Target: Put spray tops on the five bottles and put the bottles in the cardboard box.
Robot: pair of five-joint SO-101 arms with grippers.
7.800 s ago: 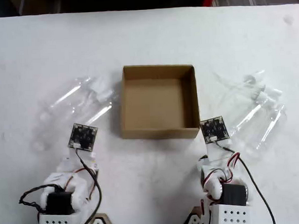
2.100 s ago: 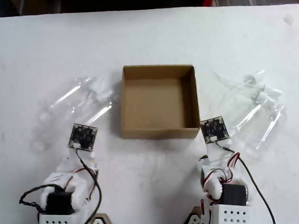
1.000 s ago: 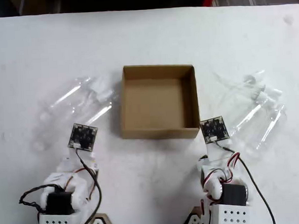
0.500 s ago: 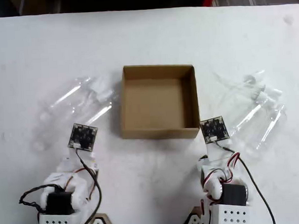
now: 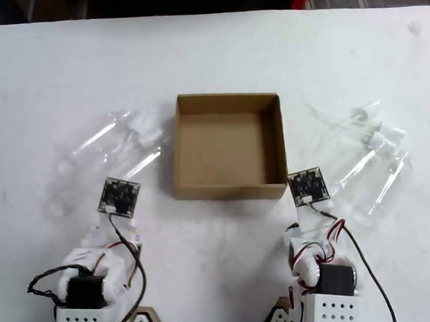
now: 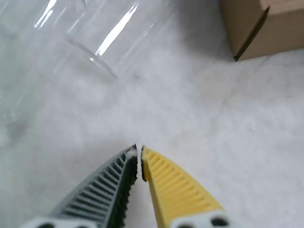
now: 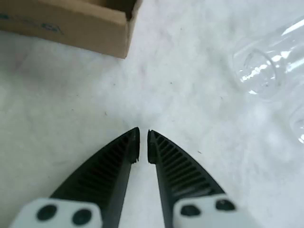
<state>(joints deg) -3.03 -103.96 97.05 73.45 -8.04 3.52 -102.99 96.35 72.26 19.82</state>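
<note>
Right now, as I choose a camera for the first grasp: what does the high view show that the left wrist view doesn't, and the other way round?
High view: the cardboard box whole, with its open inside, and clear bottles lying on both sides of it, a left group and a right group. Left wrist view: the left gripper close up, shut, one side grey and one yellow, over the white table. Both: a near corner of the cardboard box, the nearest bottle lying beside it, and the white table.

Narrow strips of table (image 5: 209, 59) separate the cardboard box (image 5: 231, 185) from the lying bottles (image 5: 369, 170) on either side.
</note>
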